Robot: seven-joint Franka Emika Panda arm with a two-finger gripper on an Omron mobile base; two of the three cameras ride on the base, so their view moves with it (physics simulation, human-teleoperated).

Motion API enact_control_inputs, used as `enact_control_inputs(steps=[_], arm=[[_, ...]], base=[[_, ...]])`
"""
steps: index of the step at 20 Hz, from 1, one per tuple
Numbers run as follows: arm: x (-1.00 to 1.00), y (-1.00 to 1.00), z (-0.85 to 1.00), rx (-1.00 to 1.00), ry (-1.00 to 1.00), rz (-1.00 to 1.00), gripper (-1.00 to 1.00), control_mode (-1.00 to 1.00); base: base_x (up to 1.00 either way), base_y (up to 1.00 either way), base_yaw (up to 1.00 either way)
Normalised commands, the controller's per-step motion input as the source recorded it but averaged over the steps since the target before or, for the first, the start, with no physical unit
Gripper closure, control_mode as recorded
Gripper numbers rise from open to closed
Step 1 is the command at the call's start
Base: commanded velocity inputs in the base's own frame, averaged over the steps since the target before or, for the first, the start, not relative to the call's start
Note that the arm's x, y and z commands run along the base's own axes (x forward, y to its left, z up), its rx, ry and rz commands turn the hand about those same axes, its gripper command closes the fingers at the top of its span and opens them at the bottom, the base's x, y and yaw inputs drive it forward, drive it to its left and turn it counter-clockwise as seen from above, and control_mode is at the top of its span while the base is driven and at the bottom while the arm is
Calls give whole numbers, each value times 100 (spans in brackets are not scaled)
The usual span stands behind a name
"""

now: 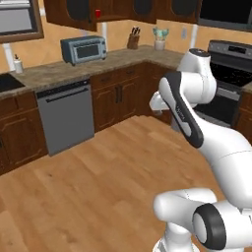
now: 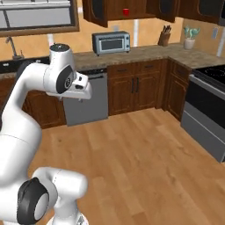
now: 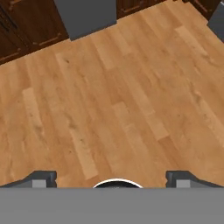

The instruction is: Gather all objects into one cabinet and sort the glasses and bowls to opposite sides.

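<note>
Overhead, red cup (image 1: 98, 14) in cabinet (image 1: 69, 12), well apart from wide-open gripper (image 3: 111, 179)

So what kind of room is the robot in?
It's a kitchen. You can tell from the toaster oven on the stone counter, the dishwasher under it, and the black stove at the side.
</note>
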Motion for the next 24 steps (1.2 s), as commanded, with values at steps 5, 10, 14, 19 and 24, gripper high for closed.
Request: enact_control_inputs(steps=[5, 10, 14, 19, 24], arm=[[0, 0, 0, 0, 0, 0, -100, 100], [0, 0, 0, 0, 0, 0, -100, 100], [0, 0, 0, 0, 0, 0, -100, 100], [0, 0, 0, 0, 0, 0, -100, 100], [0, 0, 0, 0, 0, 0, -100, 100]], base=[[100, -49, 11], [100, -35, 15], [100, -23, 20], [100, -30, 22], [100, -44, 32]])
